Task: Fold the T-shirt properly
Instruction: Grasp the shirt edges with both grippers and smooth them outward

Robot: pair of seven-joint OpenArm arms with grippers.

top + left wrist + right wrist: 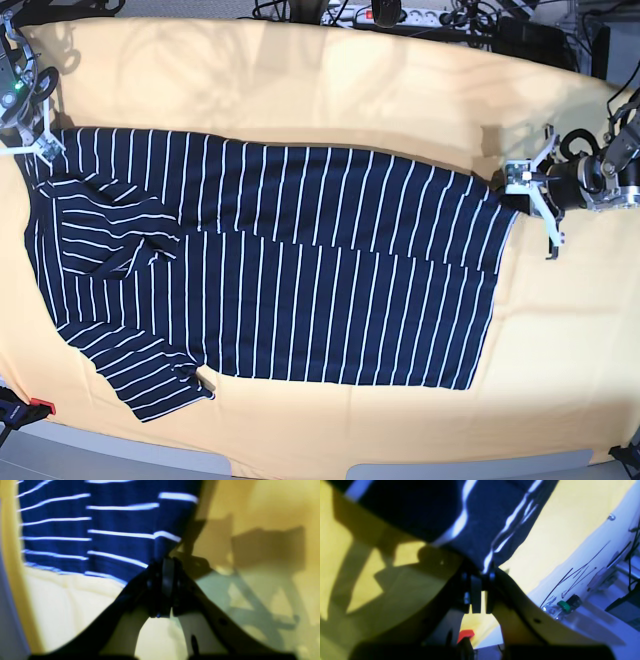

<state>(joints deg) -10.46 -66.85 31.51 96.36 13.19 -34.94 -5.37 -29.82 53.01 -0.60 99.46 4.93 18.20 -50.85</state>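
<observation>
The dark navy T-shirt [280, 270] with thin white stripes lies spread sideways on the yellow table cover, folded lengthwise, with a sleeve at the front left. My left gripper [512, 188] is at the shirt's far right corner. In the left wrist view its jaws [167, 562] are pressed together at the edge of the striped cloth [112, 530]. My right gripper [38, 148] is at the far left corner. In the right wrist view it [482, 573] is shut, with a corner of the cloth [482, 517] running down between its fingers.
The yellow cover [350, 90] extends past the shirt on all sides. Cables and a power strip [400, 15] line the back edge. A red clamp [40, 405] sits at the front left corner. A green-capped bottle [563, 606] lies off the table edge.
</observation>
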